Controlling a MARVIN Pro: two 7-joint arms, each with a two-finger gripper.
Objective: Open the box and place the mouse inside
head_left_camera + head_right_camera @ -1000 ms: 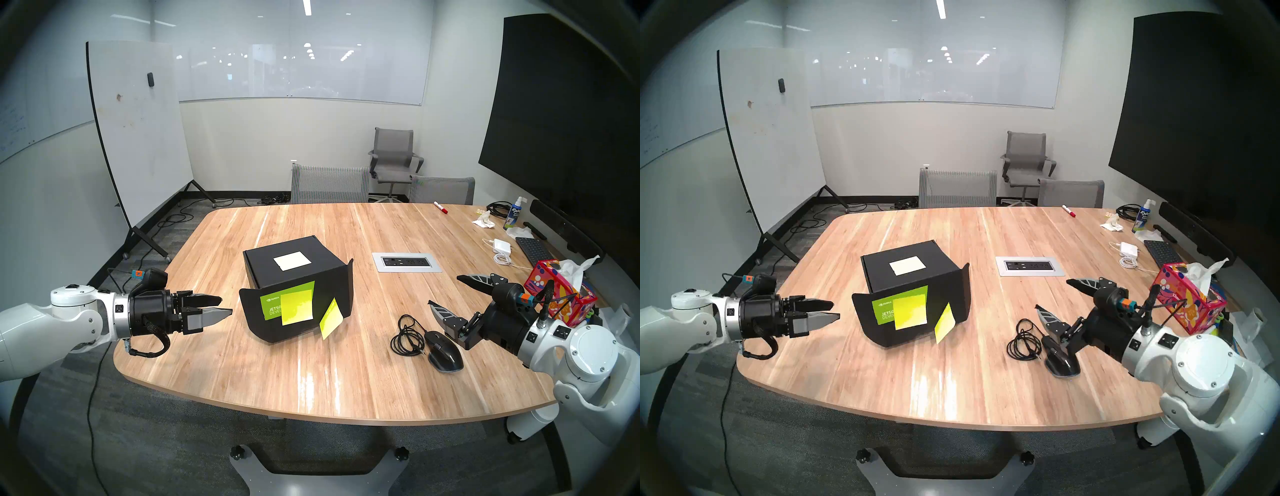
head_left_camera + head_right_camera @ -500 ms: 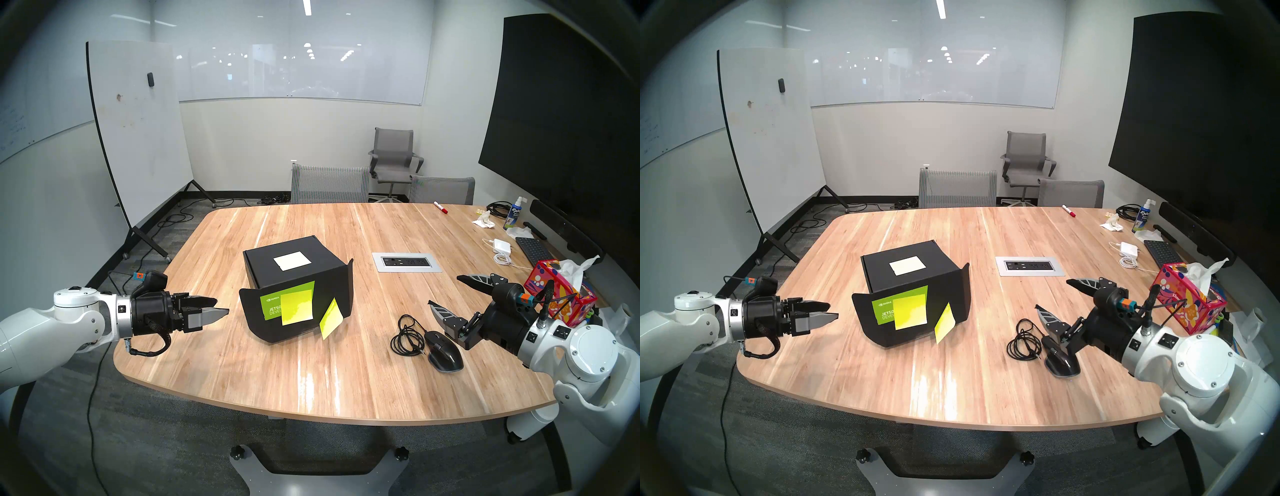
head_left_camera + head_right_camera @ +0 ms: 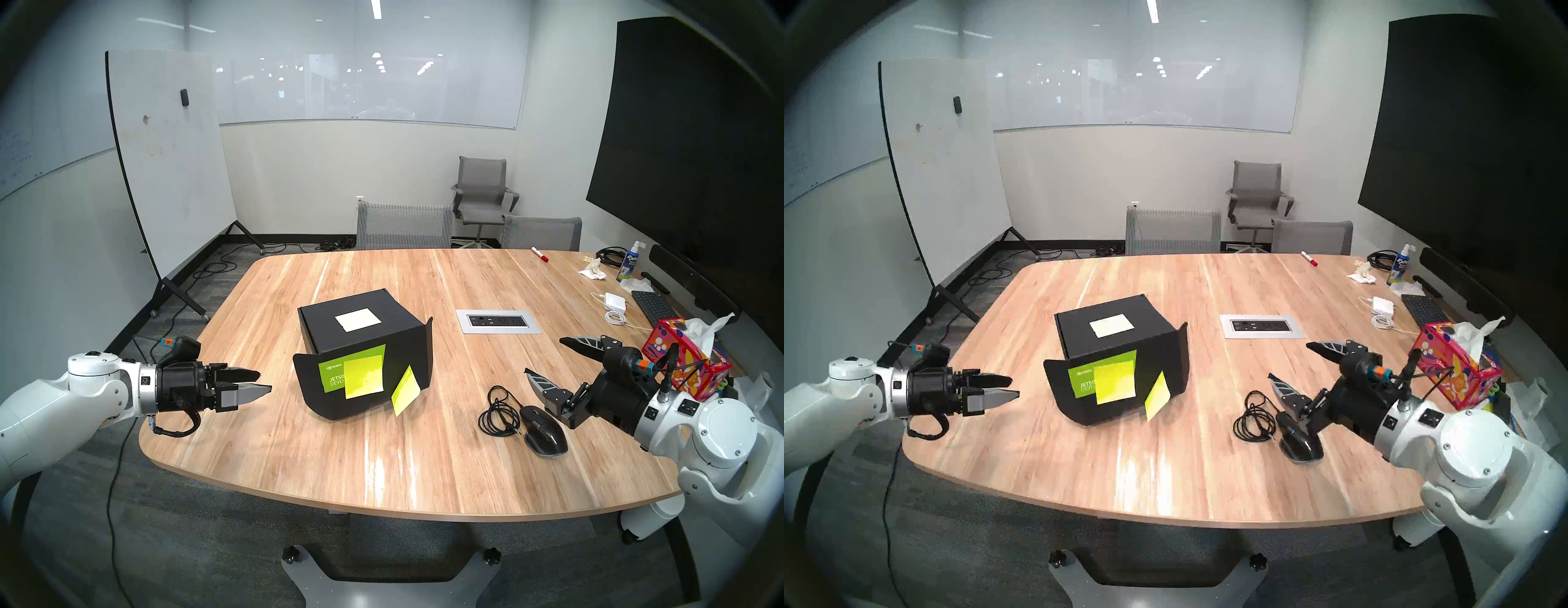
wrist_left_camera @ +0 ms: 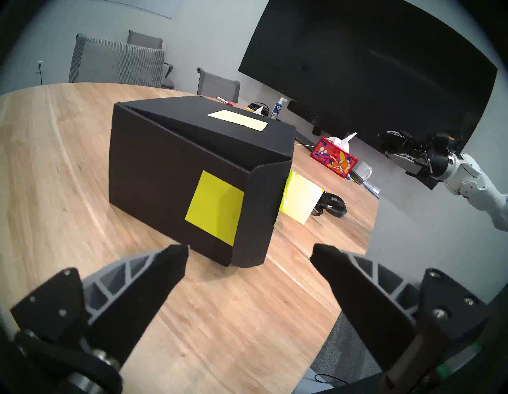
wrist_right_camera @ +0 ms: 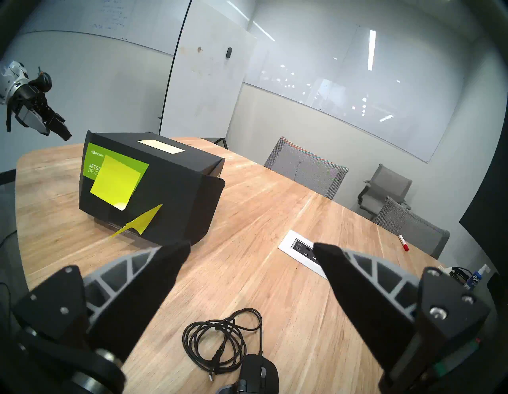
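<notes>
The black box (image 3: 331, 322) (image 3: 1081, 335) (image 4: 154, 176) (image 5: 170, 178) stands mid-table. Its flap with the green label and yellow sticky notes hangs over the front, side wings splayed. My left gripper (image 3: 265, 381) (image 3: 1015, 385) (image 4: 250, 250) hovers open and empty a short way left of the box. The black mouse (image 3: 545, 431) (image 3: 1299, 443) (image 5: 258, 377) lies at the right with its coiled cable (image 3: 498, 412) beside it. High above the table, my right gripper (image 3: 544, 355) (image 3: 1289, 360) (image 5: 251, 247) is wide open and holds nothing.
A socket panel (image 3: 498, 321) is set into the table right of the box. A red floral tissue box (image 3: 683, 361) sits behind my right wrist. Farther back lie a white adapter (image 3: 615, 302), keyboard (image 3: 653, 305), spray bottle (image 3: 630, 263) and red marker (image 3: 539, 254).
My left gripper has drawn back a little to the left, away from the box. The right arm, box and mouse have not moved.
</notes>
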